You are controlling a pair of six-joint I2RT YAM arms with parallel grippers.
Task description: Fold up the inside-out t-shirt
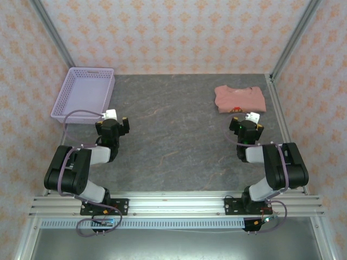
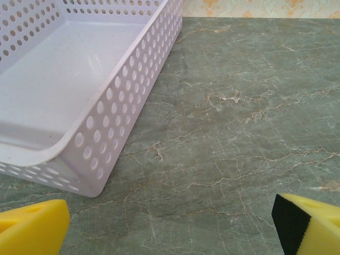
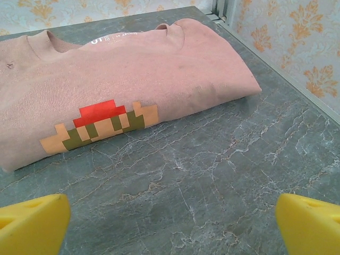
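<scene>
So the shirt (image 1: 240,99) lies just beyond the right pincer (image 1: 248,123), long axis running left-right, while the left pincer (image 1: 113,120) sits way off by the basket (image 1: 60,108), both gaping open, empty.

Showing a salmon-pink inside-out t-shirt (image 3: 159,64) with a blocky red, olive and tan print (image 3: 101,125). Showing a lilac basket (image 2: 127,106) and veined grey-green desk (image 2: 239,133).
</scene>
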